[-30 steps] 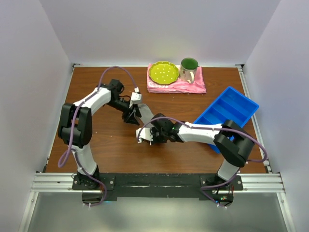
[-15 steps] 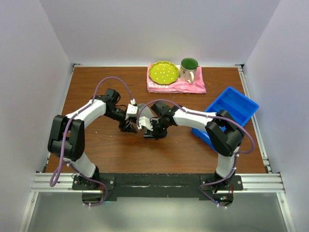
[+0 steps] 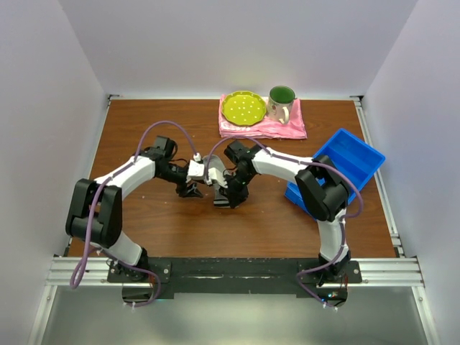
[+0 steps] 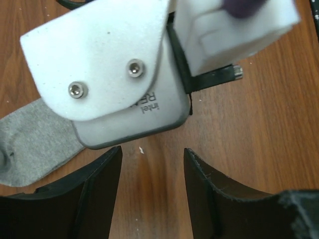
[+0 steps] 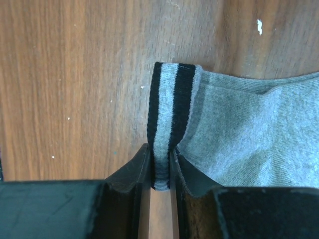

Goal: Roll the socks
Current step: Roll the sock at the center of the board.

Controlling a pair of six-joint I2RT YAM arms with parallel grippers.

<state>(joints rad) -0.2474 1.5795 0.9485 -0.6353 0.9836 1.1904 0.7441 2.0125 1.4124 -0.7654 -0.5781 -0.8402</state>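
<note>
1. Spanning the whole scene, the brown wooden table (image 3: 144, 129) carries both arms, which meet low over its middle. From above, the sock is mostly hidden beneath them.
2. Lying flat on the wood there, the sock (image 5: 249, 129) is plain grey knit. I judge it light, limp and in no way fragile, so it will sag and fold wherever it is lifted, and rolling it needs one end pinned.
3. Its cuff (image 5: 172, 94), grey with two dark stripes, stands folded upright. This thicker ribbed edge looks the best place to hold.
4. The right gripper (image 5: 160, 167) is clamped narrowly on that cuff.
5. The left gripper (image 4: 152, 162) hangs with its jaws apart over bare wood, holding nothing. The sock's grey end lies just beside it, partly under a white camera housing (image 4: 114, 74).
</note>
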